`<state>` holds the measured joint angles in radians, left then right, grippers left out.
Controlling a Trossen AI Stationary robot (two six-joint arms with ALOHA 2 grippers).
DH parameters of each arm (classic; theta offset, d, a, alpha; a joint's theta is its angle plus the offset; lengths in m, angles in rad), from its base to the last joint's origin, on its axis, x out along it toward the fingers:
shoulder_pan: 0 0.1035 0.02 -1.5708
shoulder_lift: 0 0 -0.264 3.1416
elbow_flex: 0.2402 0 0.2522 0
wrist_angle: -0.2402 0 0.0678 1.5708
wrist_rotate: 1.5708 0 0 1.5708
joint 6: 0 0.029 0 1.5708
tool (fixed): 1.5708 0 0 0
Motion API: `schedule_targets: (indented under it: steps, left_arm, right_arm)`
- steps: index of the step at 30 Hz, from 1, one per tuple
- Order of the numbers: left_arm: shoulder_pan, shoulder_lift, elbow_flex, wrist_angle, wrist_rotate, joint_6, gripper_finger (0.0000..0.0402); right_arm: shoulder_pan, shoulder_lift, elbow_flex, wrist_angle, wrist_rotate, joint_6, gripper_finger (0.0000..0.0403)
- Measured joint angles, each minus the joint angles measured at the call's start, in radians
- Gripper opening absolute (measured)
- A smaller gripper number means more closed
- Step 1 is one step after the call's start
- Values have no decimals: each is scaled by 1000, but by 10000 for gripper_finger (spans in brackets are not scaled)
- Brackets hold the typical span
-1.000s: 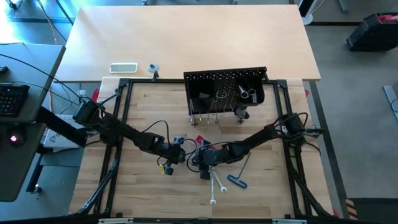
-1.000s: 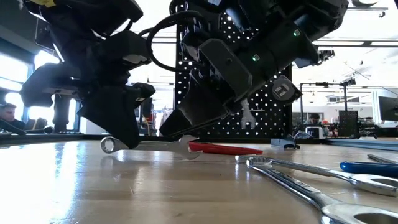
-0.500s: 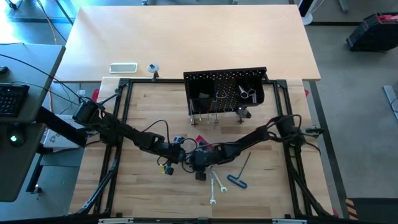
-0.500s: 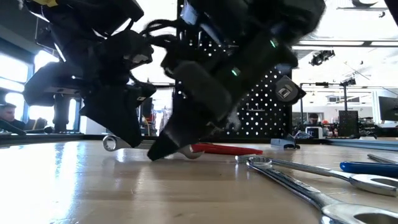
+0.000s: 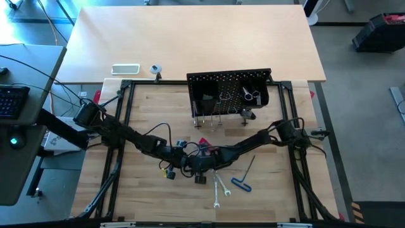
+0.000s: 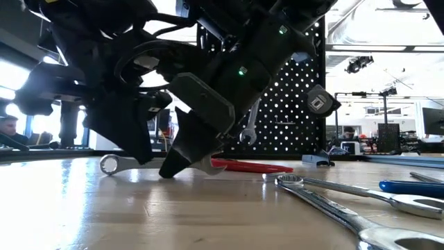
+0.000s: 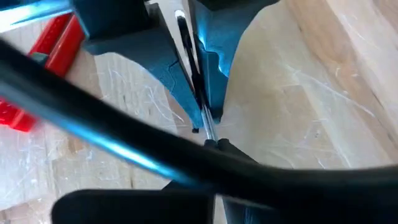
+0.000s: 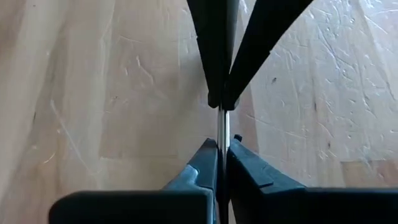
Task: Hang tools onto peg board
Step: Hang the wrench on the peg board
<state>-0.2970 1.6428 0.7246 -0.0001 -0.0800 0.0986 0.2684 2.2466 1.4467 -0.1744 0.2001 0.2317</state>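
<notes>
Step in hand, my judgement: pickup/handover of one slim silver wrench [image 6: 139, 164] at table centre, board not yet approached w/ it.

Left gripper [image 5: 180, 156] is down on the wood, jaws pinched together on the wrench shaft; left wrist view shows the thin steel edge between its fingers. Right gripper [image 5: 199, 166] sits just at its 4 o'clock, tip to tip w/ it, jaws narrowed onto the same shaft; right wrist view shows the silver strip clamped edge-on. Low view: wrench is held on edge at the table, ring end free.

Peg board [image 5: 229, 94] stands at 12 o'clock from the grippers, well apart; some items already hang on it. Red-handled tool [image 5: 204, 144] lies just beyond the grippers. Two more wrenches [image 5: 220, 187] and the blue-ended key [image 5: 242, 183] lie on the table at approx. 5 o'clock.

Next move calls for: one gripper to let go, the other to lift clear, carry to 12 o'clock, line the ring end up w/ a free hook. Risk: wrench twisting in a thin edge grip.
</notes>
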Motion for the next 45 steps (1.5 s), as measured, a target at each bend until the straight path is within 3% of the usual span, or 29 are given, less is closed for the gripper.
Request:
schedule_targets:
  steps: [9, 19, 24, 28, 36, 45]
  left_arm:
    - [3, -93, 0, -41, -55, -10, 26]
    - [7, -384, -4, -206, -117, -35, 130]
    - [7, -538, -7, -271, -180, -37, 142]
    - [6, -638, -47, -221, -201, -35, 142]
    - [4, -793, -271, 106, -213, -18, 142]
    - [2, -780, -525, 805, -212, 47, 142]
  right_arm:
    - [40, 1, 10, -10, 95, -26, 5]
    - [81, -54, -1, -65, 134, 1, 5]
    - [97, -120, -1, -137, 192, 35, 5]
    - [108, -167, 0, -158, 237, 48, 5]
    - [119, -293, 2, -238, 305, 49, 5]
    - [129, -472, 2, -269, 421, 6, 5]
